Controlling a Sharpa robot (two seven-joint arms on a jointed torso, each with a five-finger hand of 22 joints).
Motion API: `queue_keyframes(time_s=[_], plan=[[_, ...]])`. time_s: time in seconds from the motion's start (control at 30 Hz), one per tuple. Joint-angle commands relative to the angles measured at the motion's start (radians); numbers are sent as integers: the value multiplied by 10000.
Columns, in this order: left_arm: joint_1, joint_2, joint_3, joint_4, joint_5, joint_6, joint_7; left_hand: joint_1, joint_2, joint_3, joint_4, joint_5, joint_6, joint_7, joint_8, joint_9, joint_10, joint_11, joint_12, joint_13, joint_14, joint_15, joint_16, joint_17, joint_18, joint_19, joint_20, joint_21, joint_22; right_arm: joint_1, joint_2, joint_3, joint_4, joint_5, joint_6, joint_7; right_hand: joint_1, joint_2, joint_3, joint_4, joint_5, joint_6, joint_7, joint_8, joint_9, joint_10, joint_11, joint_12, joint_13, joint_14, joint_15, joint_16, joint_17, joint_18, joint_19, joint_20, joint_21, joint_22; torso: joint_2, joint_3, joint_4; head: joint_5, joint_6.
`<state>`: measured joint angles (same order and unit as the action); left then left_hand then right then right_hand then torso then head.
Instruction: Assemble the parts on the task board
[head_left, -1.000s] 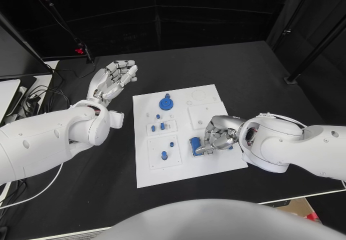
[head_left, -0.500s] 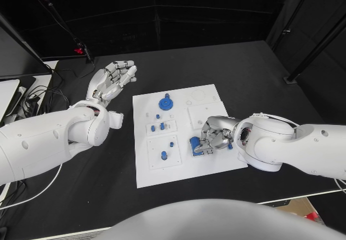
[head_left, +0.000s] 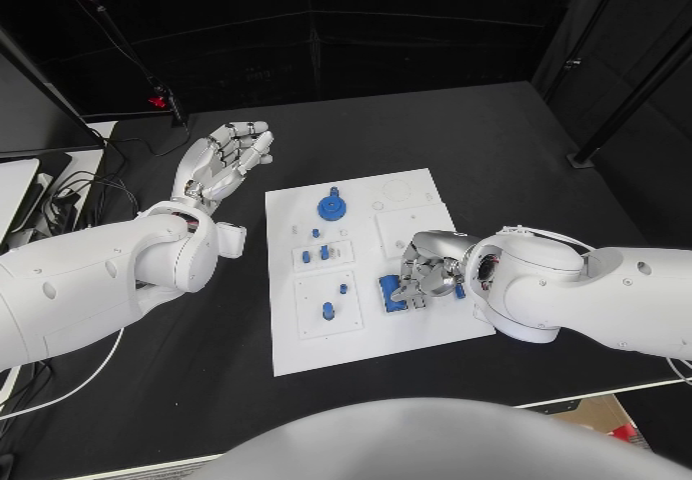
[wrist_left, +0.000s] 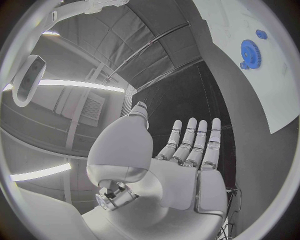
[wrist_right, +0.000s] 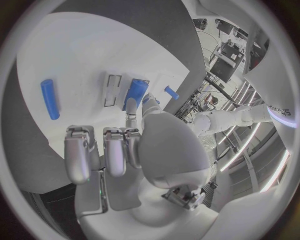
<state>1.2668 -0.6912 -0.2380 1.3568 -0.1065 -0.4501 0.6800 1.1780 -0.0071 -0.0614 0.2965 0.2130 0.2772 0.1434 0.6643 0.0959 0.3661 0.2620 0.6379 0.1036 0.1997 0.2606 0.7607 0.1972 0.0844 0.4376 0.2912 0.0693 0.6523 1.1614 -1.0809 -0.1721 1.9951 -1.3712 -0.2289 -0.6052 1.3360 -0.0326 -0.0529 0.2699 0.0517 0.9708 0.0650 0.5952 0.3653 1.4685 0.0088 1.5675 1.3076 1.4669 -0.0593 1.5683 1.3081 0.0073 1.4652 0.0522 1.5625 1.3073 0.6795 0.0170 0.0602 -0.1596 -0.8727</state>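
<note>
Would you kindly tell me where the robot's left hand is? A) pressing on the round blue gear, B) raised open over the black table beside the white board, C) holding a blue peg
B: the left hand is spread, holding nothing, off the white task board.

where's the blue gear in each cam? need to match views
Head view: blue gear lies on the far part of the task board, near the left hand.
Left wrist view: the gear sits near the circle's rim, on the board beyond the fingers.
Right wrist view: not in it.
Shared landmark: the white task board.
</note>
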Motion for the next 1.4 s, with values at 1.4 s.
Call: queue_keyframes(time_s=[1.4], plan=[[3,43,10,-57,18,65,1086,19,111,-38,-38,51,-59,1534,63,-33,-24,-9,70,-35,-27,-24,83,-48,49,12,-9,57,-19,-26,-2209,-18,-111,-572,281,-885,-1070,327,-995,228,1351,-1611,494,418,-18,1023,396,33,2632,1039,354,25,2627,-61,1035,335,41,2619,-5,2,-9,-330,1]])
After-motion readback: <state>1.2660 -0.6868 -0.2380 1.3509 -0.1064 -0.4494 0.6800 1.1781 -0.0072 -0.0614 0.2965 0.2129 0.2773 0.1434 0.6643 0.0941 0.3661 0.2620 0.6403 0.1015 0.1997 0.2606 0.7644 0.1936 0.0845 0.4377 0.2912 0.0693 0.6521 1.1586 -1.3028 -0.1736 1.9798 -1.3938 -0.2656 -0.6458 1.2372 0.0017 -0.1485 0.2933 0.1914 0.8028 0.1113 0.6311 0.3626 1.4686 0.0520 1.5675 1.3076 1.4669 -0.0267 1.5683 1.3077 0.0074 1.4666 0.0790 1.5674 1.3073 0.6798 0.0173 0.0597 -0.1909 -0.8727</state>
